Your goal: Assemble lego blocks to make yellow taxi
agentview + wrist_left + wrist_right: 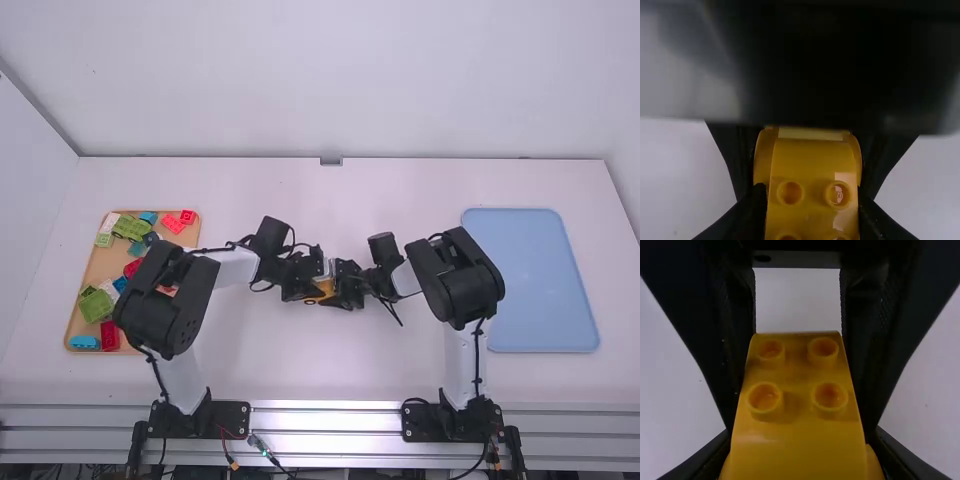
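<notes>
Both grippers meet near the middle of the table in the high view, my left gripper and my right gripper facing each other across a yellow block piece. In the left wrist view the yellow piece, with round studs and rounded sides, sits between the fingers of my left gripper. The right wrist view has the studded yellow piece held from the near end by my right gripper, while the other gripper's black fingers flank its far end. The lower parts are hidden.
At the table's left, an orange-brown tray carries several loose green, red, blue and white blocks, partly under the left arm. A blue tray lies at the right, beyond the right arm.
</notes>
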`<state>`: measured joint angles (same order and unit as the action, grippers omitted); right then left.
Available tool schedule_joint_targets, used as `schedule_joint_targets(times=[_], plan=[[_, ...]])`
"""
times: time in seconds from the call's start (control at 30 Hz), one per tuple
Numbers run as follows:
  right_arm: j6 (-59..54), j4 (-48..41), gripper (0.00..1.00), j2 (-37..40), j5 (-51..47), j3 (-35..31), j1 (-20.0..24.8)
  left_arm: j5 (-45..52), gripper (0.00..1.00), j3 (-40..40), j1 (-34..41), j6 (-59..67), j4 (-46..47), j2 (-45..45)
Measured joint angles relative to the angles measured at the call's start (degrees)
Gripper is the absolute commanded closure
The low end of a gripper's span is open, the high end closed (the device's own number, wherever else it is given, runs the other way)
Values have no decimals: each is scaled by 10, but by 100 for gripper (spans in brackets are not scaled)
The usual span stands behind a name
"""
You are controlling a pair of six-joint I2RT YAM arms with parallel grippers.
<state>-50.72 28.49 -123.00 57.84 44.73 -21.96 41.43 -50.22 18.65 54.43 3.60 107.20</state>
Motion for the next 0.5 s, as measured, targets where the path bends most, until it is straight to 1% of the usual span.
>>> schedule_joint_targets(times=[0.3, 0.47, 0.5], plan=[[0, 0, 62, 0, 0, 0, 0, 0, 60, 0, 0, 0, 1, 0], [0, 0, 62, 0, 0, 0, 0, -1, 54, 0, 0, 0, 10, -4], [0, 0, 62, 0, 0, 0, 0, -1, 49, 0, 0, 0, 12, -5]])
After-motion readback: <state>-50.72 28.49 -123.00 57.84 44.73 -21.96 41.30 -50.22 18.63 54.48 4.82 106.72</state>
